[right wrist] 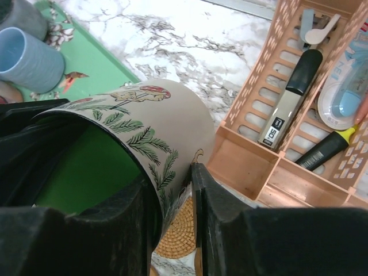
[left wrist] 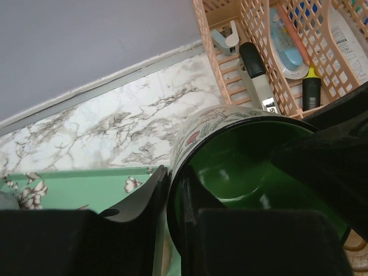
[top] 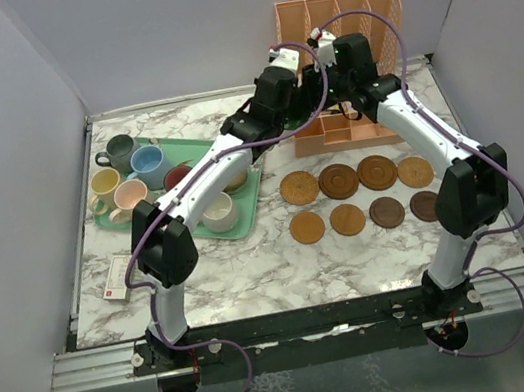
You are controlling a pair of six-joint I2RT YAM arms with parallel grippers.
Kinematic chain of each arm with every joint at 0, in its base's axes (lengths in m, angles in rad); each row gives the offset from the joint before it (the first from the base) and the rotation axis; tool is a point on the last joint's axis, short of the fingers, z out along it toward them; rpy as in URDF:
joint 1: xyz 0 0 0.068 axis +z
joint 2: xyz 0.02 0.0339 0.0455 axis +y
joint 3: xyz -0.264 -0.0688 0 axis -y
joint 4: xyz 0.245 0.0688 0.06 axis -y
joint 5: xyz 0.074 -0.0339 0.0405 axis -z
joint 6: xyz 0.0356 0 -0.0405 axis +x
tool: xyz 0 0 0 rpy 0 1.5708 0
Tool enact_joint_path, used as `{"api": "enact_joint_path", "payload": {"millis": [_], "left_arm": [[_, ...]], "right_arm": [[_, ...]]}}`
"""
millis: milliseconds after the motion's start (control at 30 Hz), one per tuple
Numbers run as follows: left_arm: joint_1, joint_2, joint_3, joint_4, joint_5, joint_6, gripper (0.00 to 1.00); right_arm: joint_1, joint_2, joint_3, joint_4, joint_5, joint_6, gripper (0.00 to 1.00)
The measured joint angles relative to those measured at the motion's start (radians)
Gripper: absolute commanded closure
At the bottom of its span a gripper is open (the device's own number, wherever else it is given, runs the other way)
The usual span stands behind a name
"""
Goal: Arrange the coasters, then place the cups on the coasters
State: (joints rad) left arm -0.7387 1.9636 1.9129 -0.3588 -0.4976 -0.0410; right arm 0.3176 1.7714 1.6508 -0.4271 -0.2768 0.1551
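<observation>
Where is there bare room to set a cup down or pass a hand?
Bare marble: the front strip between the coasters and the near table edge, right of the card; also behind the tray. Crowded: the tray itself, and the gap between tray and organizer.

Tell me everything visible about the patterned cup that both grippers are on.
The cup has a matte beige outside printed with green fern fronds and a red-capped mushroom, and a glossy dark green inside, empty. It looks ceramic. No handle shows. Its mouth faces both wrist cameras. It appears lifted above the marble table, between the green tray and the orange basket. The left gripper pinches its rim, one finger inside, one outside; the right gripper clamps the opposite wall likewise.
</observation>
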Motion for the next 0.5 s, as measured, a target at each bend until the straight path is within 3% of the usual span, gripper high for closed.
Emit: {"api": "enact_joint_path", "payload": {"millis": [200, 267, 500], "left_arm": [[-0.01, 0.0, -0.012, 0.019, -0.03, -0.005, 1.0], [-0.009, 0.0, -0.018, 0.027, -0.024, -0.006, 0.99], [-0.003, 0.0, -0.035, 0.045, 0.041, -0.006, 0.78]], "right_arm": [[0.016, 0.009, -0.001, 0.001, 0.052, -0.021, 0.97], [0.017, 0.011, -0.001, 0.0, 0.059, -0.025, 0.99], [0.017, 0.011, -0.001, -0.026, 0.087, -0.038, 0.99]]}}
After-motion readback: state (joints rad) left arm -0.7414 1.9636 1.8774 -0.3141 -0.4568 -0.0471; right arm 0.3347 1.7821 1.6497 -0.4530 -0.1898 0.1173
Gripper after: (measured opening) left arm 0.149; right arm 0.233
